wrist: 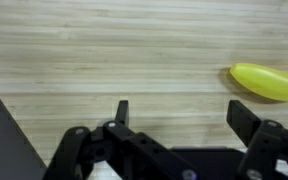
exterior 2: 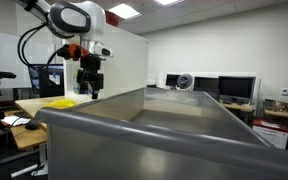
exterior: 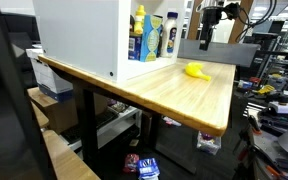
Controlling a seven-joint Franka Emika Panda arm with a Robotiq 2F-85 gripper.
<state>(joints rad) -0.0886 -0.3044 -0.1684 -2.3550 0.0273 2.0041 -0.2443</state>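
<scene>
My gripper (wrist: 181, 112) is open and empty, its two black fingers spread wide above the bare wooden tabletop (wrist: 104, 50). A yellow banana-shaped object (wrist: 270, 80) lies on the wood to the right of the fingers, apart from them. In an exterior view the gripper (exterior: 205, 35) hangs above the far end of the table, with the yellow object (exterior: 195, 70) lying on the table below and a little nearer. In an exterior view the gripper (exterior 2: 88, 88) hovers above the table to one side of the yellow object (exterior 2: 61, 103).
A white cabinet (exterior: 79, 35) stands on the table, its open side holding bottles (exterior: 140, 30) (exterior: 171, 36) and a blue box. A large grey bin (exterior 2: 154, 130) fills the foreground. The table's front edge (exterior: 144, 100) drops to a cluttered floor. Desks with monitors (exterior 2: 234, 88) stand behind.
</scene>
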